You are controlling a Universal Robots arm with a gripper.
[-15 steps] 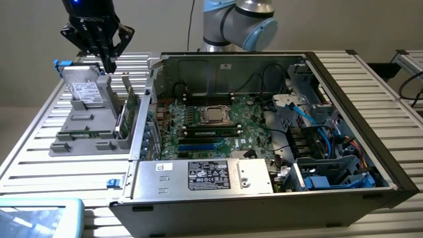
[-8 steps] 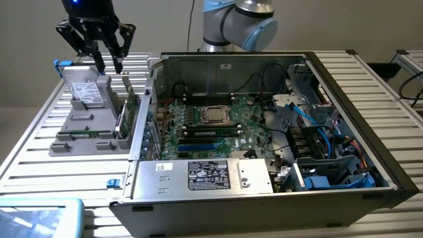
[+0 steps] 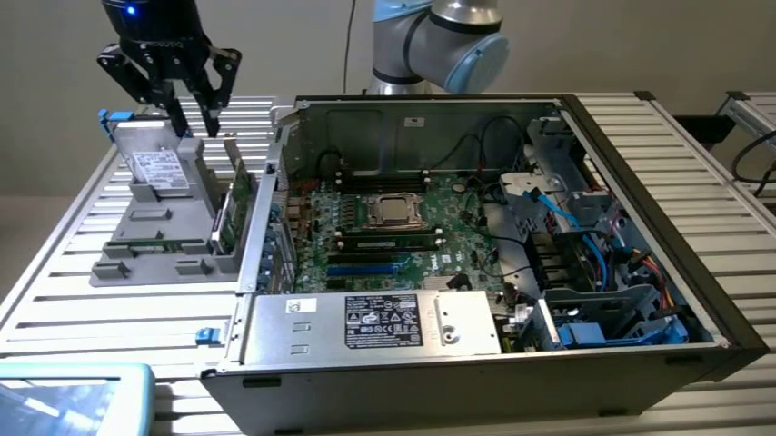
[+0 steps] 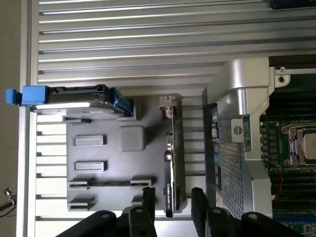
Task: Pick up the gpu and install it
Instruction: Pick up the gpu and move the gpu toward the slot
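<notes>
Green-edged gpu (image 4: 170,148) sits below, between your gripper's (image 4: 172,193) part-open, empty fingers; the pick-up approach likely needs a centred descent.

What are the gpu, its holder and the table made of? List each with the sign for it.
gpu: green board, likely fibreglass laminate; silvery bracket at one end, probably metal.
Holder: uniform matt grey with moulded blocks and slots, looks like plastic.
Table: pale silvery slats with a soft sheen, likely aluminium.
</notes>
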